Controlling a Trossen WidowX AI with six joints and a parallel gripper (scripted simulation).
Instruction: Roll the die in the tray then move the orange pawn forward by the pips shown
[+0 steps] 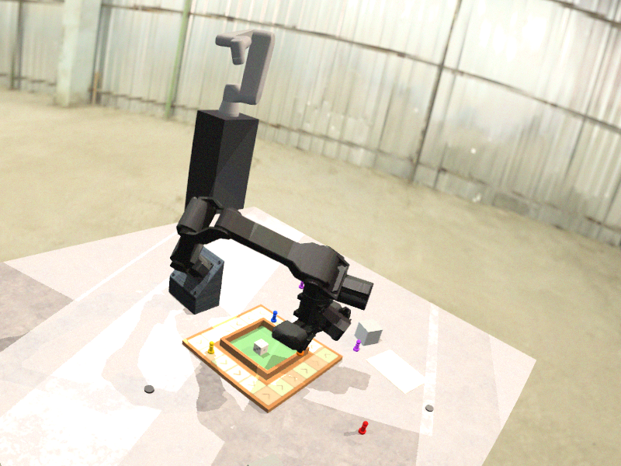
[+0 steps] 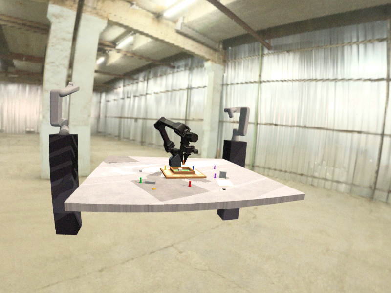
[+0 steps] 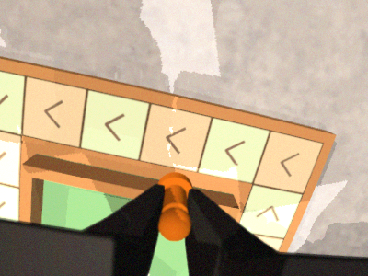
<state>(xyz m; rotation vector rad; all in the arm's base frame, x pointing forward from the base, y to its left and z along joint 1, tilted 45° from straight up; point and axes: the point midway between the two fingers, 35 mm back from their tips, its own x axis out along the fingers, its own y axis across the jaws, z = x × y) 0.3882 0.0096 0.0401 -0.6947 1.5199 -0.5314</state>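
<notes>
On pale patched table [image 2: 126, 189] | corrugated-metal hall | claw [image 3: 175, 208] gripping orange pawn [image 3: 175, 209] over board [image 3: 184, 103]

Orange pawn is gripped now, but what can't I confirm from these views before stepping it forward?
- Die pips: top view, too small to count; absent from the wrist view.
- Orange pawn base and its square: wrist view, the base shows over the tray's rim, not on a square; top view, the gripper hides them.
- Exterior view: board squares too small.
</notes>
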